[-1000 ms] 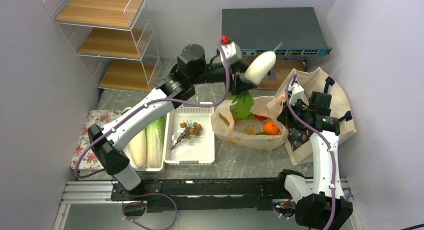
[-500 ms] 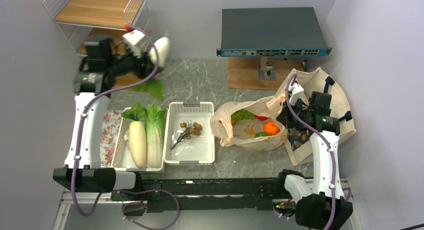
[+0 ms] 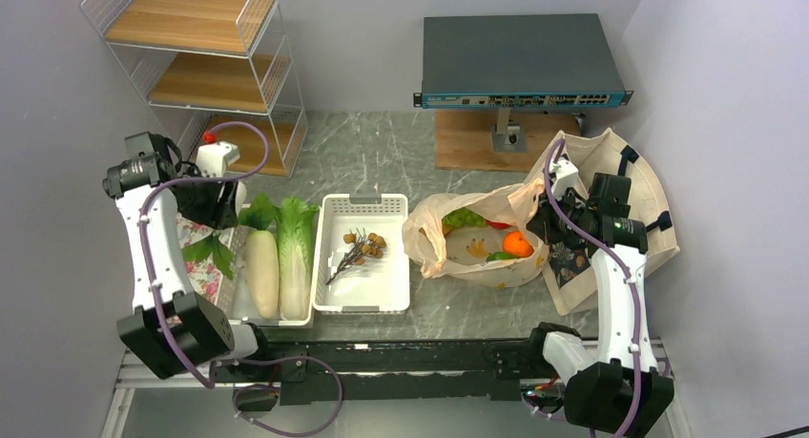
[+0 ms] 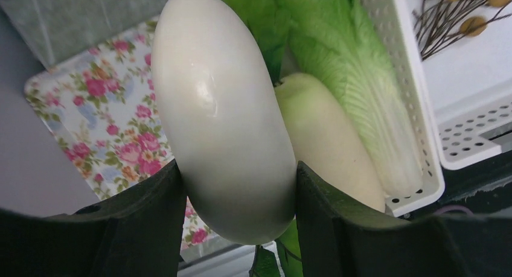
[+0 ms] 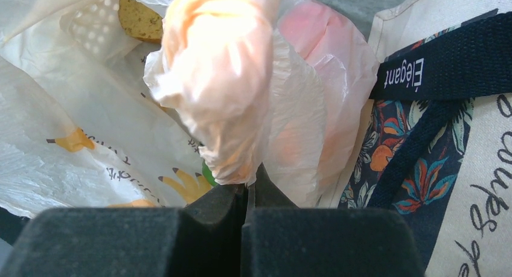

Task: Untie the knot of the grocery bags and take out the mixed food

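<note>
My left gripper (image 4: 235,168) is shut on a white radish (image 4: 223,102), hanging over the seam between the floral tray (image 4: 90,102) and the left basket; its green leaves (image 3: 212,252) dangle below. In that basket lie another radish (image 3: 262,271) and a cabbage (image 3: 296,257). My right gripper (image 5: 247,189) is shut on a bunched wad (image 5: 223,78) of the peach plastic bag (image 3: 434,242); whether a knot sits in it I cannot tell. The bag's mouth is open, showing an orange (image 3: 516,242), grapes (image 3: 465,216) and an apple (image 3: 498,223). The canvas tote (image 3: 634,180) lies behind.
A second white basket (image 3: 386,285) holds a twig of brown nuts (image 3: 363,245). A wire shelf (image 3: 205,66) stands at the back left. A grey network switch (image 3: 520,56) sits on a wooden board at the back right. The walls are close on both sides.
My left arm has swung from above the plastic bag to the far left and come down over the tray and basket, carrying the radish. The right arm has not moved.
</note>
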`<state>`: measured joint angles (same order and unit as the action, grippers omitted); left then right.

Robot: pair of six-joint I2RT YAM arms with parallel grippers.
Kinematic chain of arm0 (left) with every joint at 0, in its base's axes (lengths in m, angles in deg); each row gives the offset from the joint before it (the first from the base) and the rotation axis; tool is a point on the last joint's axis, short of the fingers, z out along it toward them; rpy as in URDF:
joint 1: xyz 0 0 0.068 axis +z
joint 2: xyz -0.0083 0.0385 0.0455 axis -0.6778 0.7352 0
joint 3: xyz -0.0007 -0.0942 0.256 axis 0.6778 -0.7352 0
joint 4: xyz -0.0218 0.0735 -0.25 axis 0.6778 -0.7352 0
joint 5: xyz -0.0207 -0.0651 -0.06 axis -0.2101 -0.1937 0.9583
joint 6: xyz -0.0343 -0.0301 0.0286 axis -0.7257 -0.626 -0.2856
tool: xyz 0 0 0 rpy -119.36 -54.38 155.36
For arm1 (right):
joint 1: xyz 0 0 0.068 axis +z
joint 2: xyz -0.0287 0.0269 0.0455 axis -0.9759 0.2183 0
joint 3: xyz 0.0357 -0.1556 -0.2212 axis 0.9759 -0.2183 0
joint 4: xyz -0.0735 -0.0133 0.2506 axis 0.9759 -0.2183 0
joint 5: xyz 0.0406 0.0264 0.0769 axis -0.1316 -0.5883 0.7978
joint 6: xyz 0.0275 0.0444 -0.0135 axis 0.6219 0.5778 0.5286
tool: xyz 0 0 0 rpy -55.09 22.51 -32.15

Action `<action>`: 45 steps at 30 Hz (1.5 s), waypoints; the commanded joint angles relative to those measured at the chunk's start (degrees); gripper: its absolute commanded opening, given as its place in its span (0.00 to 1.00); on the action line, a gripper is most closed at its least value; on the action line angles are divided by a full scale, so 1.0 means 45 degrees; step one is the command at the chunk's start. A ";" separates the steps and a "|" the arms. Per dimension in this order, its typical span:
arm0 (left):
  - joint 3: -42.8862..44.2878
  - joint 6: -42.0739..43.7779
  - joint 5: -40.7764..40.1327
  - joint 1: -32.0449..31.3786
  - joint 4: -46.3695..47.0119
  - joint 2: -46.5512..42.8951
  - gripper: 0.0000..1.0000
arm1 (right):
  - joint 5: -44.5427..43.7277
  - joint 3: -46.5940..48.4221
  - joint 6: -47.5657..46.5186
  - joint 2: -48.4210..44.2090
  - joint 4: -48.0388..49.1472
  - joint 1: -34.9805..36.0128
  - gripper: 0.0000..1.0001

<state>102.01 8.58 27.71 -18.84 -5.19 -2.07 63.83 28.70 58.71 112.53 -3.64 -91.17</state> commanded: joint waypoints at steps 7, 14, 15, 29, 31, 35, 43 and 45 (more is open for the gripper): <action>-0.1042 -0.0304 -0.1431 0.0421 0.0232 0.1930 0.00 | 0.0149 0.0151 -0.0301 0.0006 0.0299 0.0016 0.00; -0.3085 0.0059 -0.1306 0.0793 -0.0233 0.0372 0.00 | 0.0002 -0.0013 -0.0335 -0.0179 0.0262 0.0013 0.00; -0.3502 0.0099 -0.1315 0.0797 -0.0161 0.0006 0.00 | 0.0045 -0.0041 -0.0322 -0.0158 0.0289 0.0025 0.00; -0.4525 -0.0122 -0.1239 0.0816 0.0304 -0.1059 0.99 | 0.0186 0.0081 -0.0443 -0.0120 0.0031 0.0030 0.00; -0.4085 -0.0142 -0.1222 0.0835 0.0217 -0.1129 0.99 | 0.0242 0.0105 -0.0395 -0.0156 0.0077 0.0006 0.00; -0.2913 -0.0188 -0.0848 0.0947 -0.0157 -0.1016 0.99 | 0.0406 0.0209 -0.0312 -0.0135 0.0178 0.0018 0.00; 0.2189 -0.0572 0.2503 -0.1396 -0.0078 -0.0738 0.99 | 0.1571 0.0916 -0.0138 -0.0215 0.0352 0.0016 0.00; 0.3175 -0.0701 0.2511 -0.3786 0.0233 -0.0492 0.99 | 0.2071 0.1182 -0.0451 -0.0301 0.0090 0.0030 0.00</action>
<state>107.80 6.07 30.18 -21.42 -5.10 -5.13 66.89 29.49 57.90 112.70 -3.90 -91.17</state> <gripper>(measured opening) 0.994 0.008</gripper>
